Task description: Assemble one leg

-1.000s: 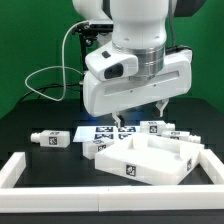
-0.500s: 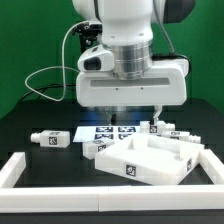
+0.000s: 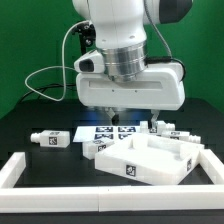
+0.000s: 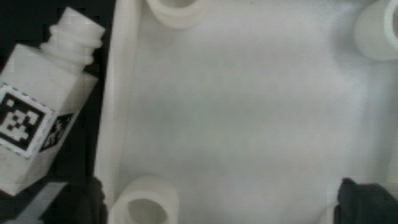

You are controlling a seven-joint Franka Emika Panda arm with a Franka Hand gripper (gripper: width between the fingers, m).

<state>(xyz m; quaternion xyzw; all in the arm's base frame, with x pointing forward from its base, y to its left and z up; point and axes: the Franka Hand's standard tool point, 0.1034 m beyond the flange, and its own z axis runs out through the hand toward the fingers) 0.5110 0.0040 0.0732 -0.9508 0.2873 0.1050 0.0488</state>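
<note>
The large white tabletop piece (image 3: 145,158) lies on the black table with its screw holes up. My gripper (image 3: 135,118) hangs just above its far edge, open and empty. In the wrist view the gripper (image 4: 217,205) shows dark fingertips (image 4: 68,200) wide apart, spanning the tabletop's (image 4: 231,110) width. One leg (image 4: 45,105), a white stubby post with a square tag, lies right beside the tabletop's edge. In the exterior view another leg (image 3: 50,140) lies apart at the exterior view's left. More legs (image 3: 168,129) lie behind the tabletop at the right.
The white rim frame (image 3: 20,170) runs along the front and sides of the table. The marker board (image 3: 100,131) lies flat behind the tabletop, under the arm. A white cable (image 3: 50,75) loops behind the arm at the exterior view's left.
The gripper has turned about its vertical axis from a slanted pose to square with the tabletop, staying open above its far edge. The parts have not moved.
</note>
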